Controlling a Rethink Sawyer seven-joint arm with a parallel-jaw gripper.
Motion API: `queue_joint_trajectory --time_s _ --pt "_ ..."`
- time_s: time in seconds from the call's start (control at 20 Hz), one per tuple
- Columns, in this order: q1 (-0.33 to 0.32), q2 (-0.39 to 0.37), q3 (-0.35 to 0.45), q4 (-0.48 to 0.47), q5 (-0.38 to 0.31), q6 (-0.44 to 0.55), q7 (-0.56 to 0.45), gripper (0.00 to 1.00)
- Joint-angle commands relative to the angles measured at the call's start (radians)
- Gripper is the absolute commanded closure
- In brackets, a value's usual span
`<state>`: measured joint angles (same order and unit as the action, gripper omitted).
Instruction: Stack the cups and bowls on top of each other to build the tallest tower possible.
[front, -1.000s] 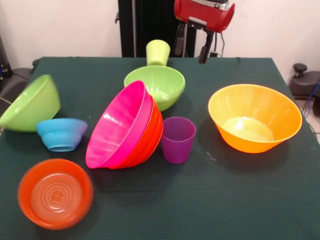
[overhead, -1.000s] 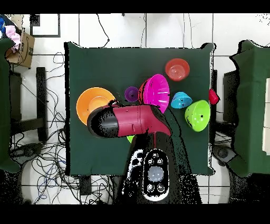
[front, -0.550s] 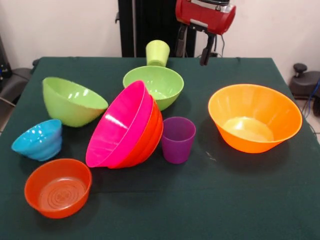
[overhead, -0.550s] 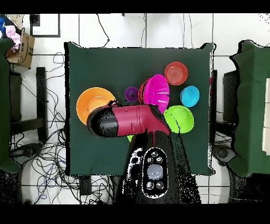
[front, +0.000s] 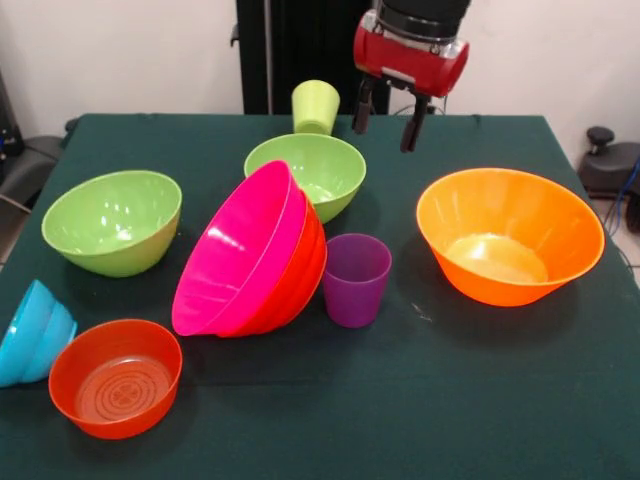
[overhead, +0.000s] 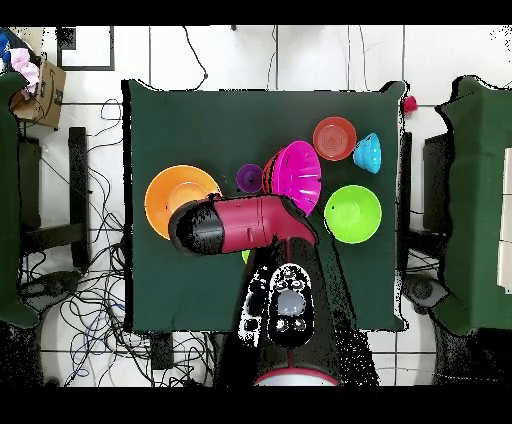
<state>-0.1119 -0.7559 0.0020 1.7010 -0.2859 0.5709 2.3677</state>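
Pink bowl (front: 245, 250) is lying tilted on its side, nested over a red-orange bowl (front: 305, 275) at frame centre, while the other bowls and cups are sitting scattered, and the gripper (front: 386, 104) is hovering at the top, fingers spread, holding nothing.

Pink bowl (front: 240, 250), large orange bowl (front: 510, 235), purple cup (front: 355, 280), blue bowl (front: 30, 335), dark green table (front: 480, 400)
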Motion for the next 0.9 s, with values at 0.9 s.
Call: queue_joint_trajectory --time_s 0.9 --pt "-0.192 0.370 0.148 -0.327 -0.270 -0.189 -0.248 0.00"
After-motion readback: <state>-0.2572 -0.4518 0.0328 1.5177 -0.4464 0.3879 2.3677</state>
